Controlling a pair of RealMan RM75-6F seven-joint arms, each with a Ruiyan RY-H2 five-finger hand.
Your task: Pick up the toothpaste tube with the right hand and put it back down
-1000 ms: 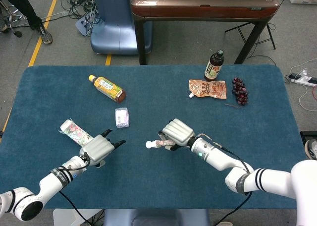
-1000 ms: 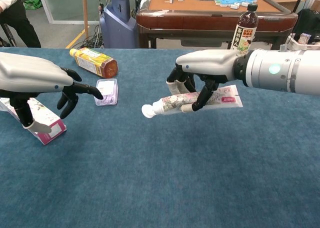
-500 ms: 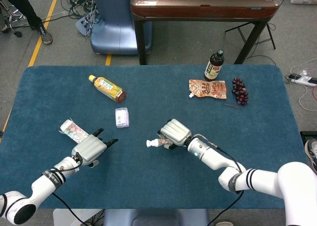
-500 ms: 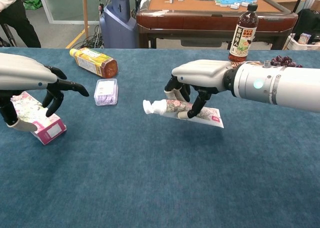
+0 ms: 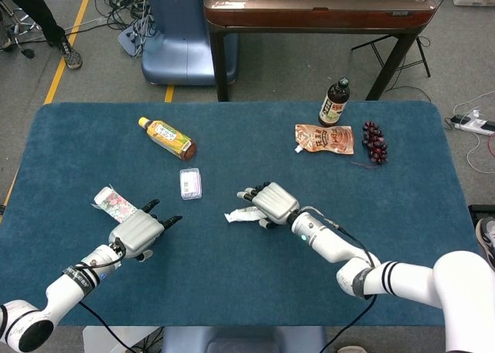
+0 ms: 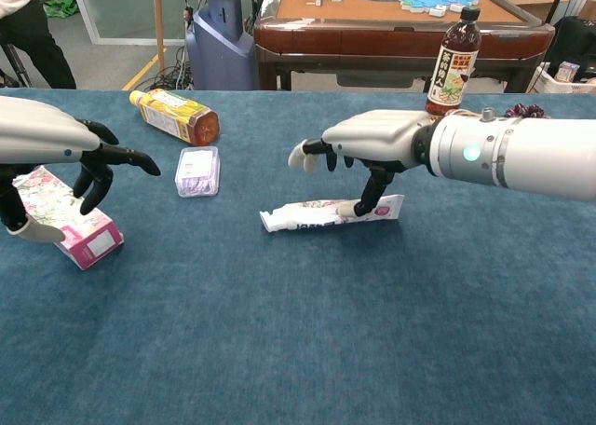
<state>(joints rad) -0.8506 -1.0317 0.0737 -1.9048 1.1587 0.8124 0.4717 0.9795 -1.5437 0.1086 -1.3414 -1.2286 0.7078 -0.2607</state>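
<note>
The toothpaste tube lay flat on the blue table, under the right hand, whose fingers were spread with one fingertip touching it. Far left sat a small clear box and a tipped tea bottle; the left hand hovered open over a pink carton.

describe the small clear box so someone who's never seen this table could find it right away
On the blue table, look at its far left part, where a yellow-labelled bottle lies on its side. Just nearer the robot than that bottle sits the small clear box, with purple and white contents showing through. It is the only see-through container there; the floral box by the left hand is opaque cardboard.
</note>
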